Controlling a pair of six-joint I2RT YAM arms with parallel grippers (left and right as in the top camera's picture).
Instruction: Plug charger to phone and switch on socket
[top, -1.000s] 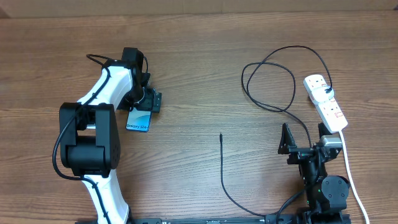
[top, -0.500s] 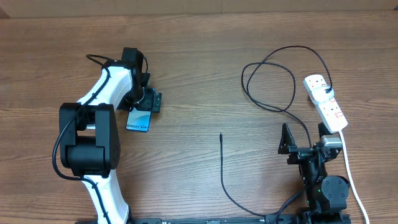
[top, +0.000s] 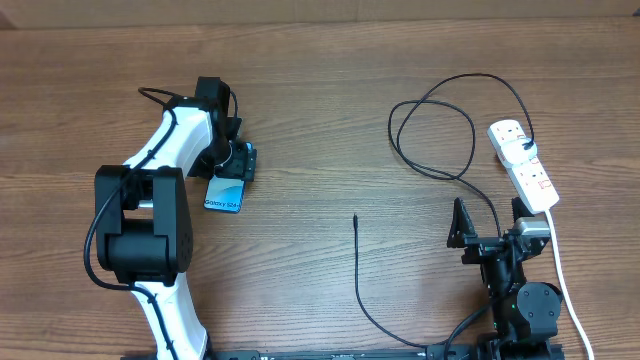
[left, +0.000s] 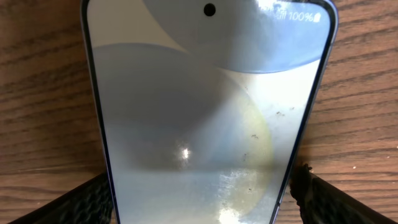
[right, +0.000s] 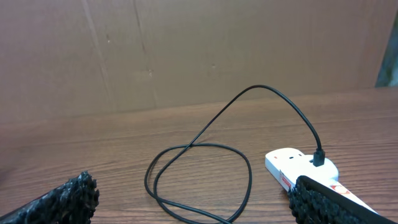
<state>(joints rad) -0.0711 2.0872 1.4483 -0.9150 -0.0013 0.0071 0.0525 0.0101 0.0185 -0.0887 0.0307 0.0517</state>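
The phone (top: 223, 192), with a lit light blue screen, lies on the wooden table at the left. My left gripper (top: 234, 163) is closing on its far end. In the left wrist view the phone (left: 205, 93) fills the frame, and the gripper's (left: 202, 190) fingers are beside both of its long edges. The charger cable (top: 360, 280) runs from its black plug (top: 527, 143) in the white socket (top: 530, 170), through loops, to its slim free end (top: 355, 217), which lies on the table. My right gripper (top: 488, 225) is open and empty, just left of the socket.
The socket's thick white cord (top: 570, 290) runs down the right edge. The right wrist view shows the cable loops (right: 199, 149), the socket end (right: 292, 165), my open fingers (right: 193, 199) and a brown cardboard wall (right: 186, 50) behind the table.
The left gripper's fingers have closed in slightly on the phone's edges. The right arm and the cable have not moved.
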